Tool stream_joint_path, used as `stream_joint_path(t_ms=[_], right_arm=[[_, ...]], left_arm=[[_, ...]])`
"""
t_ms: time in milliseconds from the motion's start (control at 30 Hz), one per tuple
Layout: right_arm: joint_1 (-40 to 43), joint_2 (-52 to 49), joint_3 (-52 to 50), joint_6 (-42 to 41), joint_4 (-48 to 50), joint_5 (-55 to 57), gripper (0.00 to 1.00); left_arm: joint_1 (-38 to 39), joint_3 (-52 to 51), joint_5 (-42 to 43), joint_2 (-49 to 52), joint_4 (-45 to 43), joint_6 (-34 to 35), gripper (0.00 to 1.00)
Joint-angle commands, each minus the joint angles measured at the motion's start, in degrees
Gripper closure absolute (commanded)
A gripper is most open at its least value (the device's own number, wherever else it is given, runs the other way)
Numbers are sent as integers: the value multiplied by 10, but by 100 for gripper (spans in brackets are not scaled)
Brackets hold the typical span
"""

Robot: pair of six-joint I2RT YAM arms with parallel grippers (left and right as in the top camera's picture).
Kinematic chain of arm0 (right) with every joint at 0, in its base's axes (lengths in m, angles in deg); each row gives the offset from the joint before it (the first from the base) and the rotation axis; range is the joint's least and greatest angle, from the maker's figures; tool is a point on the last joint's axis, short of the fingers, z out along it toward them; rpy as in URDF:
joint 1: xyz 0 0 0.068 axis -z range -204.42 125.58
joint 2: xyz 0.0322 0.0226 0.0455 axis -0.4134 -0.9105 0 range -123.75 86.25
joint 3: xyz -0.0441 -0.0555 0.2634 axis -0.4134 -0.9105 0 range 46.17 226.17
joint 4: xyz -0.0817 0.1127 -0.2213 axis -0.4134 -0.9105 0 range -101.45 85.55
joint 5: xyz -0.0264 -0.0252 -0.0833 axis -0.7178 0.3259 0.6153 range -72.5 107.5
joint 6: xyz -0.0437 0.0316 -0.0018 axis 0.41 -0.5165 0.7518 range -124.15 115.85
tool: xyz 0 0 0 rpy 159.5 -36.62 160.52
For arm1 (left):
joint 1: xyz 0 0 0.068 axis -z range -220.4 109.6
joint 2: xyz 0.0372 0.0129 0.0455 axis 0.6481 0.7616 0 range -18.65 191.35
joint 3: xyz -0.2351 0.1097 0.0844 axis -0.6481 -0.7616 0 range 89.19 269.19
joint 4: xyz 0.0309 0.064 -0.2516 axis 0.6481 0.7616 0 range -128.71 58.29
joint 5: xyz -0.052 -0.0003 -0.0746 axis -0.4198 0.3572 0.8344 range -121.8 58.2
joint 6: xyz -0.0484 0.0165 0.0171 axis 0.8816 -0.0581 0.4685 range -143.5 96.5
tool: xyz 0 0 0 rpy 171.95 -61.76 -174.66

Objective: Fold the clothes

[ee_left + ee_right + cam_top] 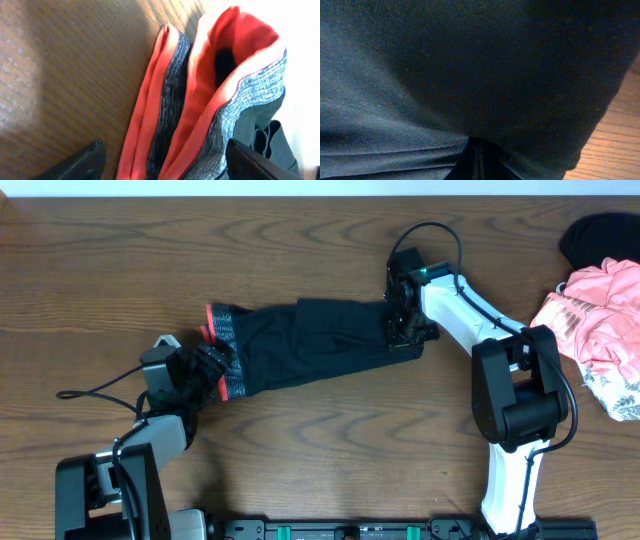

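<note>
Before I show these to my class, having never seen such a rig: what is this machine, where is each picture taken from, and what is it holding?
It is a two-armed robot at a wooden table, and each arm ends in a two-finger gripper. The wide picture looks down from above. The two close-ups come from cameras on the wrists. A black garment with a grey and red waistband lies stretched between the arms. The left gripper is at the waistband, with its fingers apart and gripping nothing. The right gripper is at the other end and seems pinched on the cloth, which fills its view. A pile of other clothes lies at the table's right edge.
</note>
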Motion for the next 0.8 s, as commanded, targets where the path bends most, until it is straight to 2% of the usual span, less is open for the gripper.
stream_joint_path(t_ms=[0,133,233,533,767], right_arm=[[9,-14,-5,-10,-2,10,99],[9,-14,-5,-10,-2,10,99],[9,-14,-5,-10,-2,10,99],[9,-14,-5,-10,-3,10,99],[9,-14,-5,-10,-2,10,99]], left_arm=[[-5,-51,-46,75,52,-5,22],[-6,-51,42,75,54,-4,22],[-6,-51,129,74,84,17,33],[-44,-51,83,70,271,74,33],[-74,-46,72,63,266,56,31]])
